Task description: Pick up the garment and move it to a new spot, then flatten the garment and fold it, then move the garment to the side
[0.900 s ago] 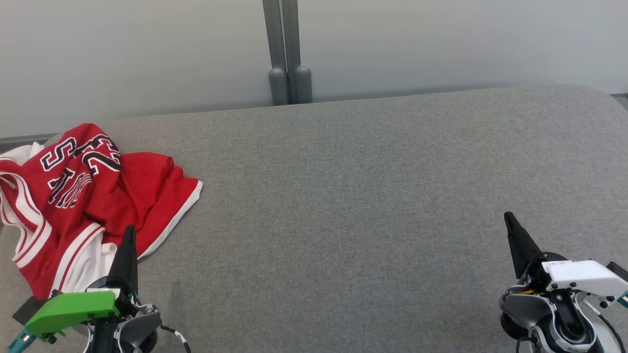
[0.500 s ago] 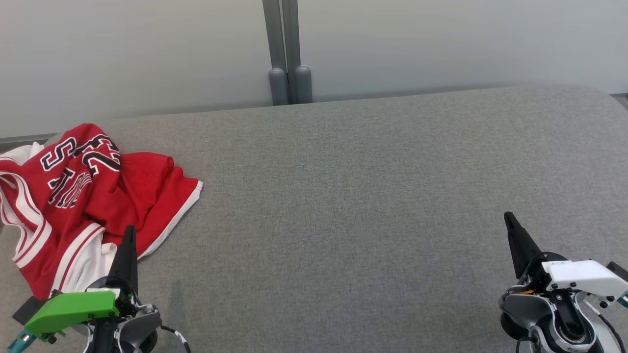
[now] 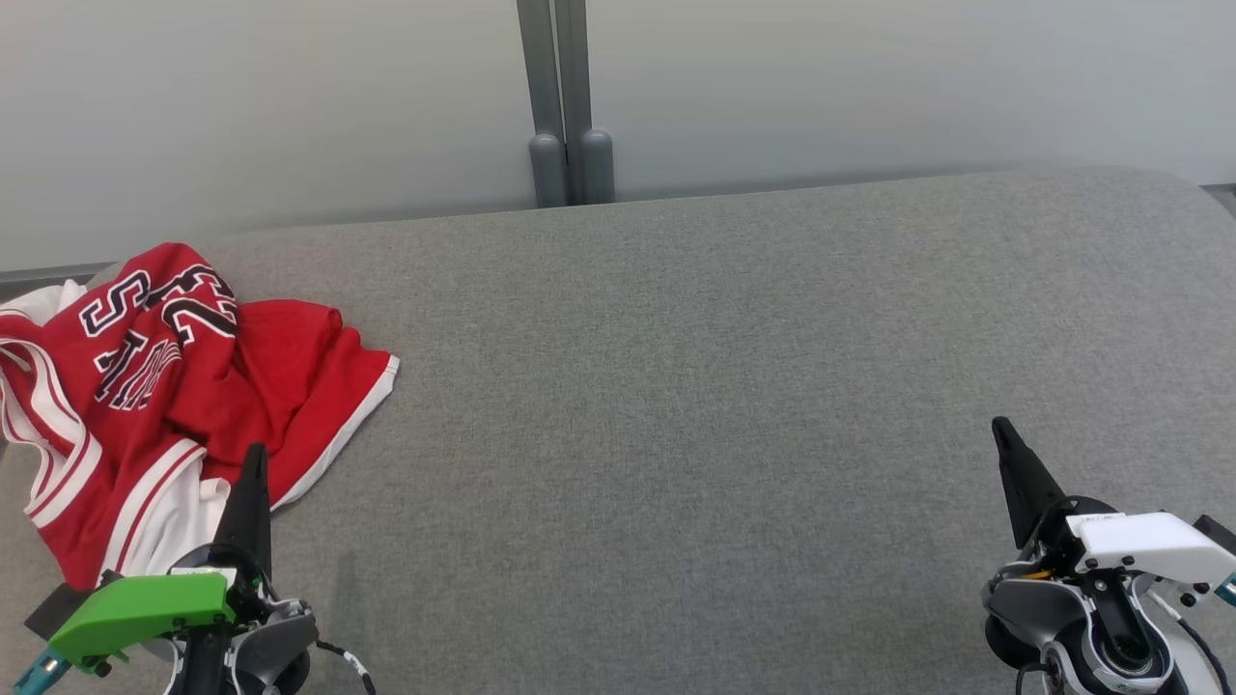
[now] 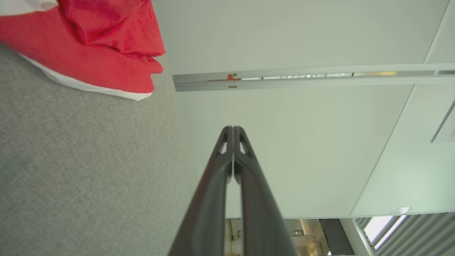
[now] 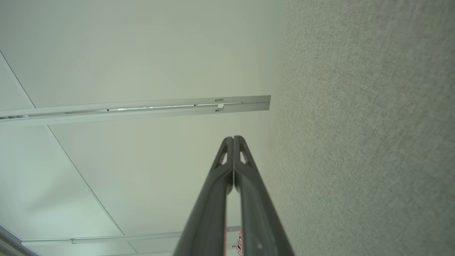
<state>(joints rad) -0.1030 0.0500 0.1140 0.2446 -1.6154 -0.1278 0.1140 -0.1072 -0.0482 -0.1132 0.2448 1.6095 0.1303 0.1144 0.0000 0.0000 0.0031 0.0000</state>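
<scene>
The garment [image 3: 164,396] is a red jersey with white trim and dark lettering, lying crumpled at the far left of the grey padded surface [image 3: 676,405]. Its red hem [image 4: 89,49] fills the upper left corner of the left wrist view. My left gripper [image 3: 254,454] is shut and empty, its tip just over the garment's near edge at the lower left. In the left wrist view the left gripper [image 4: 233,128] has its fingers pressed together. My right gripper [image 3: 999,425] is shut and empty at the lower right, far from the garment. The right gripper [image 5: 233,137] likewise has both fingers closed together.
A pale wall [image 3: 869,87] with a grey vertical post [image 3: 565,97] stands directly behind the padded surface. The surface's back edge curves down at the far right corner [image 3: 1188,193]. Broad grey fabric stretches between the two grippers.
</scene>
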